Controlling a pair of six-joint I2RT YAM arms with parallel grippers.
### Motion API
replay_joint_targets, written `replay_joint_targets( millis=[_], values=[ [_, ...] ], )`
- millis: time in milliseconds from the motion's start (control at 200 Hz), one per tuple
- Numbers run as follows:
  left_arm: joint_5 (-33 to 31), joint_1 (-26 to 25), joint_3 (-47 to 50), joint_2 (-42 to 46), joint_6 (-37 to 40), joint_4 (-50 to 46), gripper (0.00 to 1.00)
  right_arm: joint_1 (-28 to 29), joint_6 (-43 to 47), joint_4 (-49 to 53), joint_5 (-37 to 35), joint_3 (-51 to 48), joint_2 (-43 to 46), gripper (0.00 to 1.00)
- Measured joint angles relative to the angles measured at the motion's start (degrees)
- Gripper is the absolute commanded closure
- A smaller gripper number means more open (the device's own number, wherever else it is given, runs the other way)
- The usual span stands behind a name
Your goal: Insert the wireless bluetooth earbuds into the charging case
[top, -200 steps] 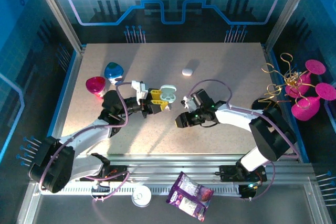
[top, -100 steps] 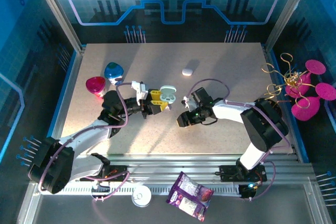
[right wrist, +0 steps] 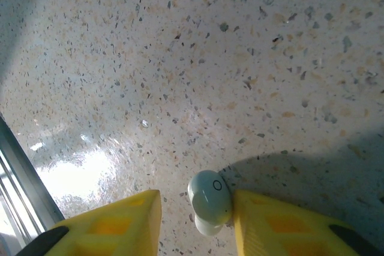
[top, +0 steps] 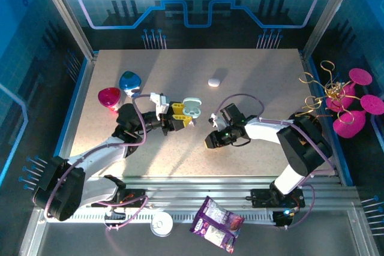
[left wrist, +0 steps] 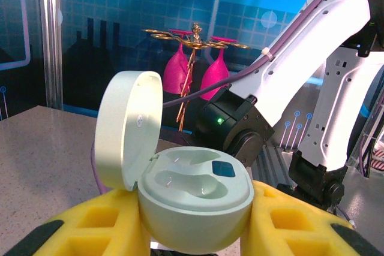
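My left gripper (top: 180,114) is shut on the mint charging case (top: 191,107), holding it left of the table's middle. In the left wrist view the case (left wrist: 195,193) sits between yellow fingers (left wrist: 99,226), its lid (left wrist: 129,127) hinged open and both wells empty. My right gripper (top: 211,141) points down at the table just right of the case. In the right wrist view one pale earbud (right wrist: 210,202) lies on the speckled table between the fingers of the gripper (right wrist: 197,217). It touches the right finger (right wrist: 282,223); a gap separates it from the left finger (right wrist: 111,226).
A closed white case (top: 215,81) lies farther back on the table. A pink cup (top: 109,98) and a blue cup (top: 129,80) stand at the left. A gold rack with pink glasses (top: 342,100) stands off the right edge. A snack packet (top: 217,223) lies on the near rail.
The right arm's elbow has swung in and its gripper has moved down slightly toward the table. The left arm and the case have stayed put.
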State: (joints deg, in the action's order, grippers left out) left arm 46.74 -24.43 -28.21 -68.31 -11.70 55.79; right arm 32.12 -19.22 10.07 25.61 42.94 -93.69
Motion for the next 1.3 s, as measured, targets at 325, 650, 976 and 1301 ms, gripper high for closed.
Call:
replay_joint_targets(
  millis=[325, 650, 976, 1301],
  values=[
    [0.0, 0.0, 0.1, 0.0, -0.2, 0.0, 0.65, 0.1, -1.5, -0.2, 0.1, 0.1, -1.2, 0.77],
    [0.0, 0.0, 0.3, 0.0, -0.2, 0.0, 0.65, 0.1, -2.5, -0.3, 0.2, 0.1, -1.3, 0.77],
    [0.0, 0.0, 0.3, 0.0, -0.2, 0.0, 0.65, 0.1, -3.9, -1.8, 0.4, 0.6, -2.0, 0.84],
    [0.0, 0.0, 0.4, -0.2, -0.2, 0.0, 0.65, -0.8, -8.5, -2.5, -9.0, -3.5, 5.2, 0.84]
  ],
)
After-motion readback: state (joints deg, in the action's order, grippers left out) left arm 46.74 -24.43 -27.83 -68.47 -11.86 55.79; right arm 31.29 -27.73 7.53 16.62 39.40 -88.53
